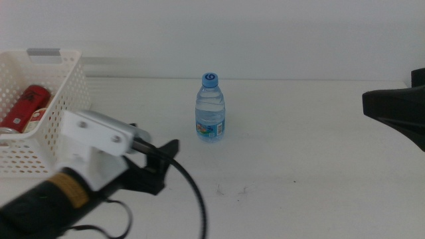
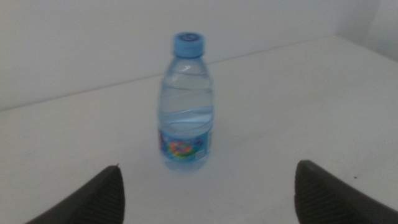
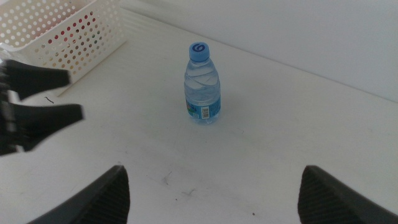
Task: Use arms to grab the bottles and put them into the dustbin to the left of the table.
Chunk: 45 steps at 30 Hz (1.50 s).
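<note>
A small clear water bottle (image 1: 210, 107) with a blue cap stands upright near the middle of the white table (image 1: 299, 146). My left gripper (image 1: 161, 166) reaches in from the lower left, open, a short way in front of the bottle and apart from it. In the left wrist view the bottle (image 2: 185, 106) stands ahead of the wide-spread jaws, nothing between them. My right gripper (image 1: 382, 106) hovers at the right edge, open and well away from the bottle (image 3: 202, 84). The white perforated dustbin (image 1: 66, 86) sits at the far left with a red soda can (image 1: 26, 106) lying inside.
The dustbin (image 3: 93, 28) also shows in the right wrist view, with the left gripper (image 3: 43, 102) below it. A few dark specks mark the tabletop near the front. A plain white wall rises behind the table's far edge.
</note>
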Motion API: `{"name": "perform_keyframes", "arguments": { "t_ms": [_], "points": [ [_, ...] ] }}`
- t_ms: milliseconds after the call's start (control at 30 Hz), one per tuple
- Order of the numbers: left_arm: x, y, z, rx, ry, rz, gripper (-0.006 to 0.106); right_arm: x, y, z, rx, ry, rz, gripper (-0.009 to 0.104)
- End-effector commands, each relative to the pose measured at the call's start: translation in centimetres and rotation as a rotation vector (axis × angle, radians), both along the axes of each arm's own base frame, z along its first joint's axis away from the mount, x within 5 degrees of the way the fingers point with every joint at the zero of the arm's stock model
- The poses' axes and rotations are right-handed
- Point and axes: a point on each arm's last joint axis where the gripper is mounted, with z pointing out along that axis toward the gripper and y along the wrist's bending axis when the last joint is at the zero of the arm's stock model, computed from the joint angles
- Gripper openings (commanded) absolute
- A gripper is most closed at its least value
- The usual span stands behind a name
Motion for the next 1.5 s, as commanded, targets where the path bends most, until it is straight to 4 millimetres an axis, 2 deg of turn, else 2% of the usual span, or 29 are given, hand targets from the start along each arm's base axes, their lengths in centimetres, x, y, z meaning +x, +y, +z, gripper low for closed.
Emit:
{"name": "perform_keyframes", "arguments": {
  "t_ms": [0, 133, 367, 600, 800, 1067, 1167, 1233, 1300, 1400, 1467],
  "points": [
    [1.0, -1.1, -0.9, -0.045, -0.058, -0.034, 0.094, 0.0, -0.2, 0.3, 0.003, -0.016, -0.005, 0.087],
    [3.6, -2.7, -3.1, -0.091, -0.072, -0.04, 0.094, 0.0, -0.2, 0.3, 0.003, -0.016, -0.005, 0.087],
    [9.1, -5.6, -7.1, -0.065, -0.024, -0.033, 0.094, 0.0, -0.2, 0.3, 0.003, -0.016, -0.005, 0.087],
    [13.7, -6.8, -9.2, -0.061, -0.036, -0.014, 0.094, 0.0, -0.2, 0.3, 0.003, -0.016, -0.005, 0.087],
    [16.5, -7.9, -11.2, -0.063, -0.04, -0.008, 0.094, 0.0, -0.2, 0.3, 0.003, -0.016, -0.005, 0.087],
    [19.2, -9.1, -14.1, -0.06, -0.042, 0.004, 0.094, 0.0, -0.2, 0.3, 0.003, -0.016, -0.005, 0.087],
    [19.9, -9.4, -14.5, -0.073, -0.046, 0.017, 0.093, 0.0, -0.2, 0.3, 0.003, -0.016, -0.005, 0.087],
    [20.1, -9.5, -14.4, -0.079, -0.053, 0.02, 0.088, 0.0, -0.2, 0.3, 0.003, -0.016, -0.005, 0.087],
    [20.2, -9.2, -13.7, -0.087, -0.066, 0.026, 0.077, 0.0, -0.2, 0.3, 0.003, -0.016, -0.005, 0.087],
    [19.6, -9.0, -11.8, -0.085, -0.076, 0.009, 0.051, 0.0, -0.2, 0.3, 0.003, -0.016, -0.005, 0.087],
    [18.5, -8.6, -9.8, -0.055, -0.059, -0.01, 0.032, 0.0, -0.2, 0.3, 0.003, -0.016, -0.005, 0.087]
  ]
}}
